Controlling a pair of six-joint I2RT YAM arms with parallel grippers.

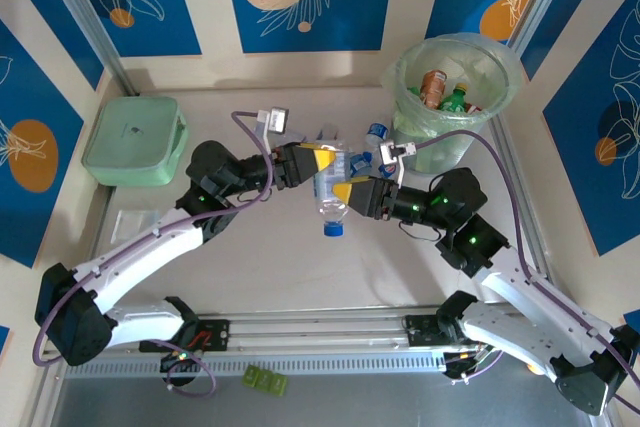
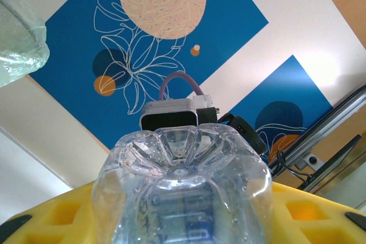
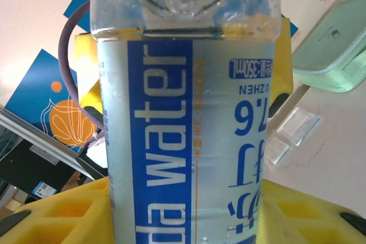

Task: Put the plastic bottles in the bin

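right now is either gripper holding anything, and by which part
The left gripper holds the water bottle near its base. The right gripper flanks its labelled middle; whether it grips cannot be told.

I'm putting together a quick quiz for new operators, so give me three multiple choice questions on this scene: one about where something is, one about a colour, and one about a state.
1. Where does the bin stand in the top view?
A) far right corner
B) far left corner
C) near edge, between the arm bases

2. What colour is the cap of the clear bottle held in the middle?
A) red
B) blue
C) yellow

3. What state is the left gripper in?
A) open, holding nothing
B) shut on the clear bottle
C) shut on nothing

Answers:
1. A, the bin sits at the far right, with bottles already inside.
2. B, the cap pointing toward the arm bases is plainly blue.
3. B, the left wrist view shows the bottle gripped between the gripper's yellow fingers.
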